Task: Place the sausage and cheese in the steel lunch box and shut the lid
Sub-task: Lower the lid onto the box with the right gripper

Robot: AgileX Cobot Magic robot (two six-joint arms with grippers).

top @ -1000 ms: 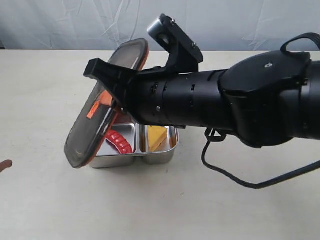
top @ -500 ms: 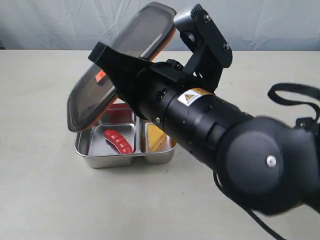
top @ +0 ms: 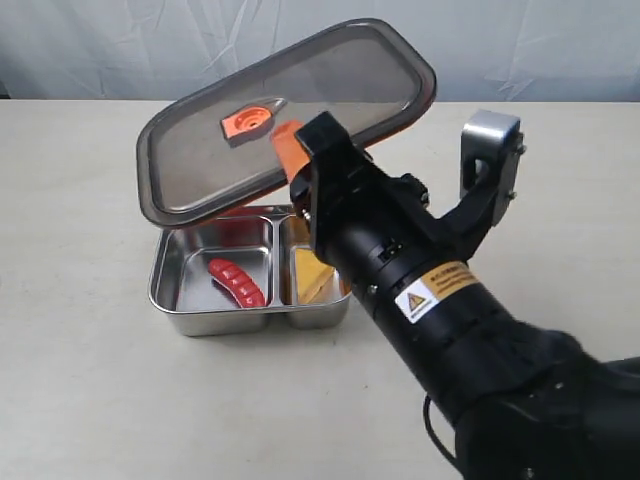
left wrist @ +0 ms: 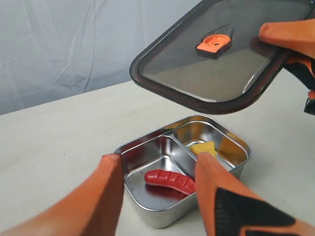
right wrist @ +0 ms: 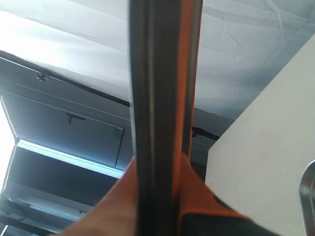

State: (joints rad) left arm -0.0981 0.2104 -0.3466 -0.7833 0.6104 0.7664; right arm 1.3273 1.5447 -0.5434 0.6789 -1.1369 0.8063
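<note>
The steel lunch box [top: 185,320] [left wrist: 147,216] stands on the table. The red sausage [top: 236,281] [left wrist: 170,180] lies in its larger compartment. The yellow cheese [top: 308,276] [left wrist: 203,147] sits in the smaller one. My right gripper [top: 290,150] [right wrist: 160,172] is shut on the edge of the dark lid [top: 300,100] [left wrist: 216,73] [right wrist: 157,83], which hangs tilted above the box, orange valve [top: 245,122] up. My left gripper [left wrist: 157,164] is open, high beside the box, with its fingers framing the sausage in its wrist view and touching nothing. It does not show in the exterior view.
The beige table [top: 80,400] runs back to a grey-white cloth backdrop [top: 120,45]. The bulky black right arm [top: 450,330] fills the lower right of the exterior view, in front of the box's right side.
The right arm has turned the lid from nearly upright to a slant and carried it to the right, over the box. The sausage, cheese and box have not moved.
</note>
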